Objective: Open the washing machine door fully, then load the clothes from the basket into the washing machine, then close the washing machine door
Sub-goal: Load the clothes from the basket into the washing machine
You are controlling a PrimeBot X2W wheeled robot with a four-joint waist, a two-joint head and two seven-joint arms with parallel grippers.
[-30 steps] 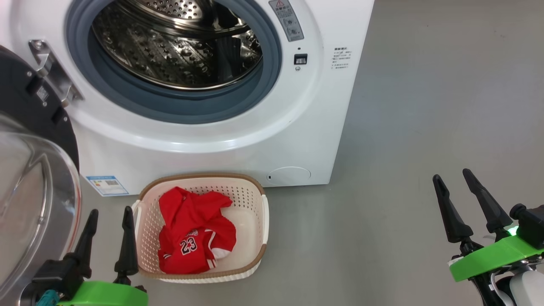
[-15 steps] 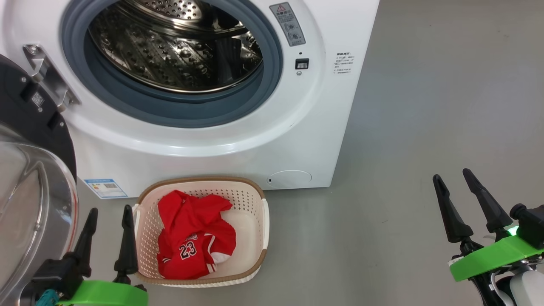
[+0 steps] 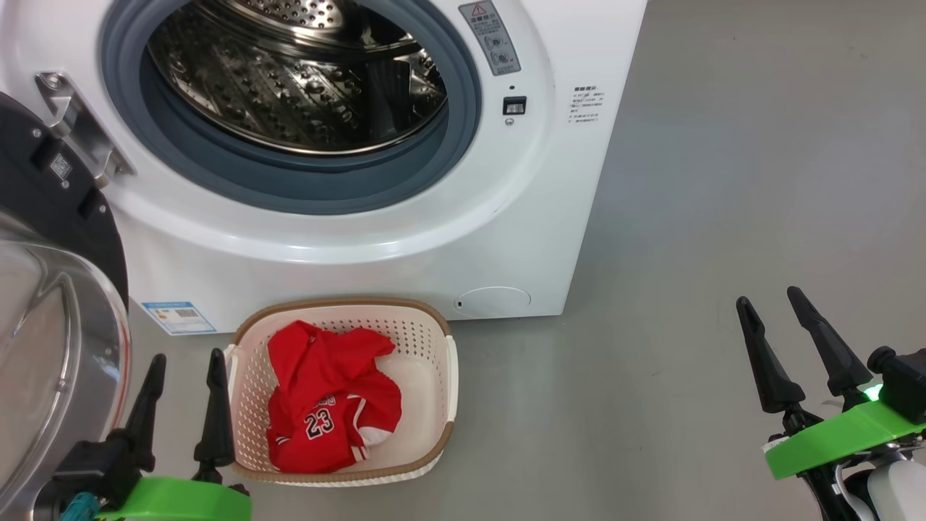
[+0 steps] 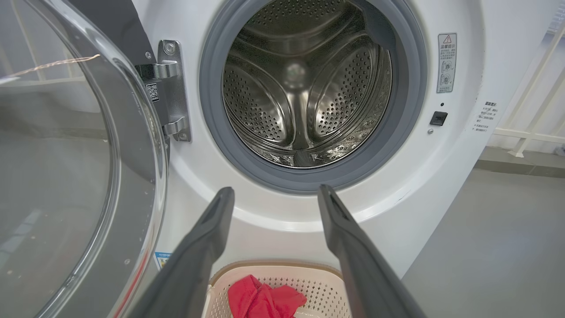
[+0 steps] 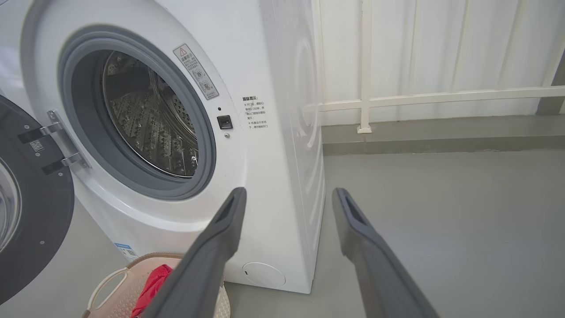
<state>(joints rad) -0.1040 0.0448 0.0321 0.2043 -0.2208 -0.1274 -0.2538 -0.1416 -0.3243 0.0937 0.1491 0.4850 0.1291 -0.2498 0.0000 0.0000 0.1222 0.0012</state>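
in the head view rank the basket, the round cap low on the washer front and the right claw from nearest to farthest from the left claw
1. basket, just right of the left claw.
2. round cap, low on the front of the washing machine, farther right.
3. right claw, far right.

Bright, even – sheen on the washing machine (image 3: pixel 347 242).

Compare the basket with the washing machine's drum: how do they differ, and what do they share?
The basket is cream plastic; the drum is shiny steel. The basket sits on the floor, open upward; the drum sits in the washing machine, open frontward. The basket holds red clothes; the drum is empty. Both are perforated.
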